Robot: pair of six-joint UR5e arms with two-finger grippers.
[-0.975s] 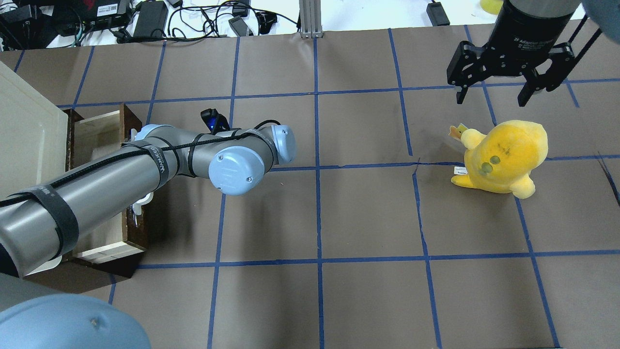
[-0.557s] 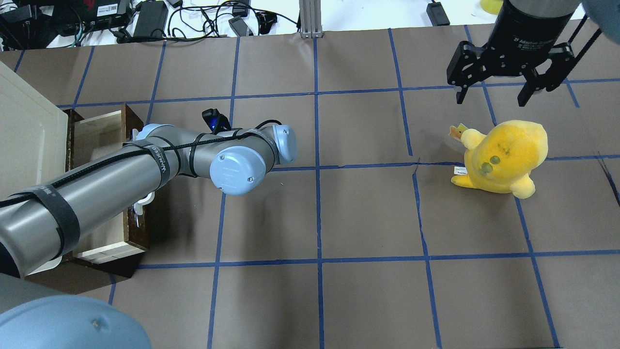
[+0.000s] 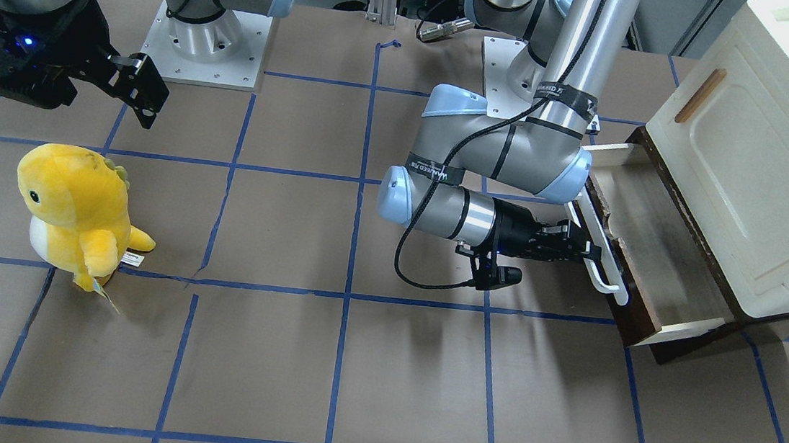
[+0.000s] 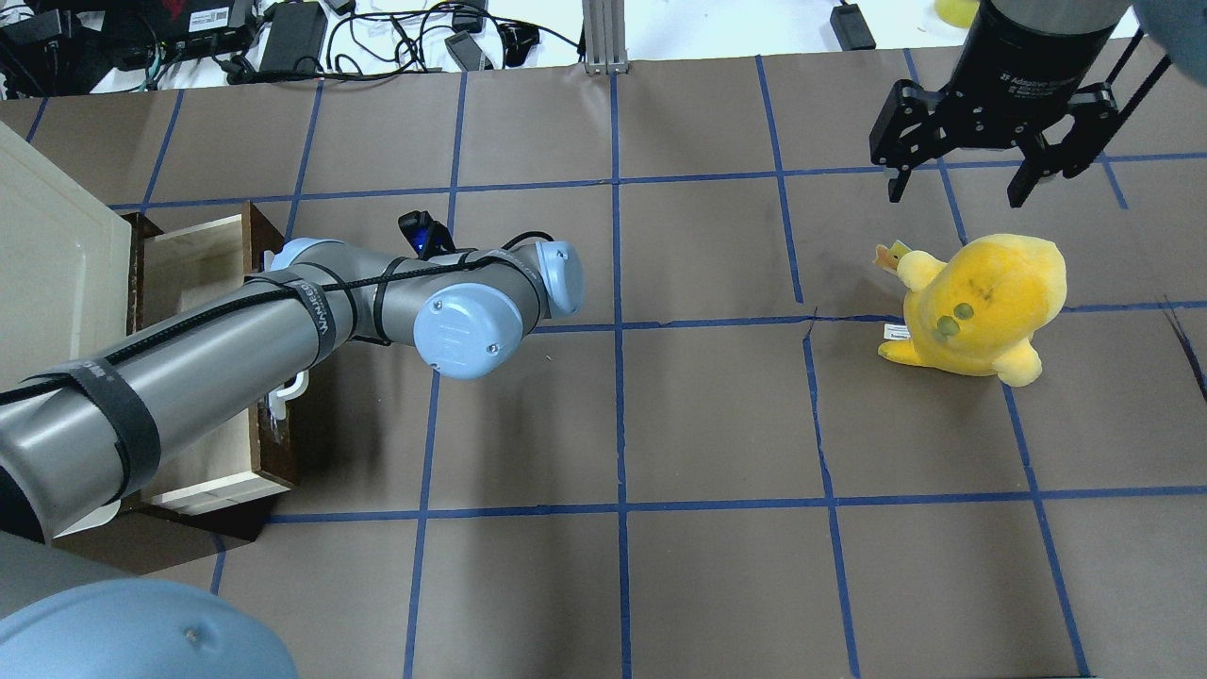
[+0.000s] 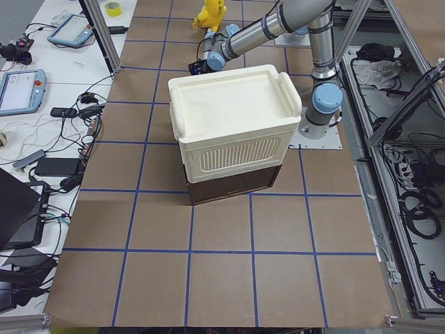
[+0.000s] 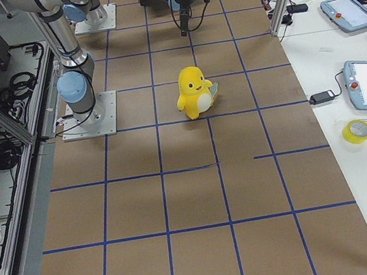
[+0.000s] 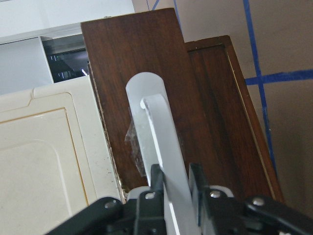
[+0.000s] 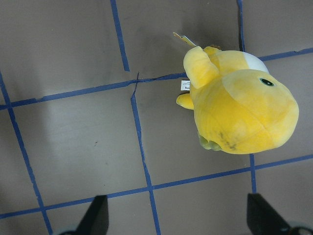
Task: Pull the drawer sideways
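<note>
The drawer [image 3: 659, 254] has a dark brown front, a long white bar handle [image 3: 601, 259] and pale cream walls. It stands pulled partly out from under the cream cabinet [image 3: 769, 163]. My left gripper [image 3: 590, 253] is shut on the handle; in the left wrist view its fingers [image 7: 156, 182] pinch the white bar [image 7: 156, 142] in front of the brown front [image 7: 142, 63]. In the overhead view the drawer [image 4: 198, 273] lies under my left arm, which hides the gripper. My right gripper [image 4: 957, 193] is open and empty, above the table beyond the plush.
A yellow plush toy [image 4: 981, 302] stands on the right half of the table, also seen in the right wrist view [image 8: 239, 112]. The cabinet door carries a small brown wooden handle [image 3: 700, 95]. Cables and power bricks [image 4: 292, 38] lie beyond the far edge.
The left arm has shifted a little to the right, and the drawer front and handle have come slightly further out of the cabinet. The right arm and the plush have not moved.
</note>
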